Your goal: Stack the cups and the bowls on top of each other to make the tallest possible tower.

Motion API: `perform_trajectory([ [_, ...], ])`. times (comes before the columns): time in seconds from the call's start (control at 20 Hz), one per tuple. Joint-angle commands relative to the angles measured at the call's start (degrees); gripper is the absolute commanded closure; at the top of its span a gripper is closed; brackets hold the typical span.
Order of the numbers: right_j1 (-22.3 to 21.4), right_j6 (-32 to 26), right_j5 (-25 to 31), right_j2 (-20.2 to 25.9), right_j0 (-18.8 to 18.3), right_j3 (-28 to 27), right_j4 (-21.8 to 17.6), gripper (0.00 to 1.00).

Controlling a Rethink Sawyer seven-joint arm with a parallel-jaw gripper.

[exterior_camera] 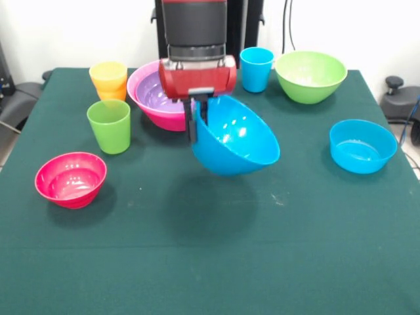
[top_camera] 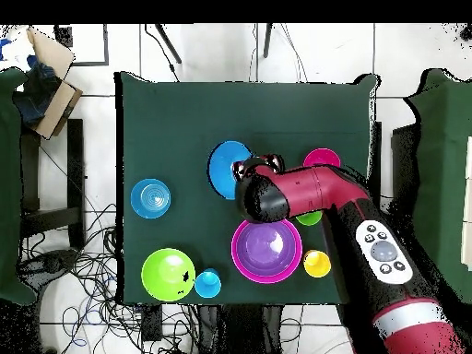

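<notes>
— What is the tool (exterior_camera: 199,120) doing right now?

— I am seeing it clamping the rim of the large blue bowl (exterior_camera: 237,138), one finger inside and one outside. The bowl is hanging tilted above the green desk (exterior_camera: 210,262) at the centre of the front frame, casting a shadow below.

— And the rest?

— The purple bowl (exterior_camera: 152,92) is sitting nested inside the large pink bowl (exterior_camera: 161,116), just behind the tool. The yellow cup (exterior_camera: 109,75) is sitting in the orange cup (exterior_camera: 113,94) at upper left, with the green cup (exterior_camera: 109,125) just below them. The red-pink bowl (exterior_camera: 70,178) is resting at lower left, the light blue bowl (exterior_camera: 362,146) at right, and the light green bowl (exterior_camera: 310,76) and blue cup (exterior_camera: 256,69) at the upper right.
</notes>
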Motion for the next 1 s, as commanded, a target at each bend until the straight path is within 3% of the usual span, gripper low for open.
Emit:
perform_trajectory([
  [0.05, -4.3, -7.5, 8.4, 6.1, -0.5, 3.6, 2.0, 1.00],
  [0.45, -2.9, -7.4, 8.1, 7.2, -0.6, 2.2, 1.3, 1.00],
  [1.0, -6.2, -6.2, 2.1, 11.0, -5.5, 10.6, -0.3, 1.00],
])
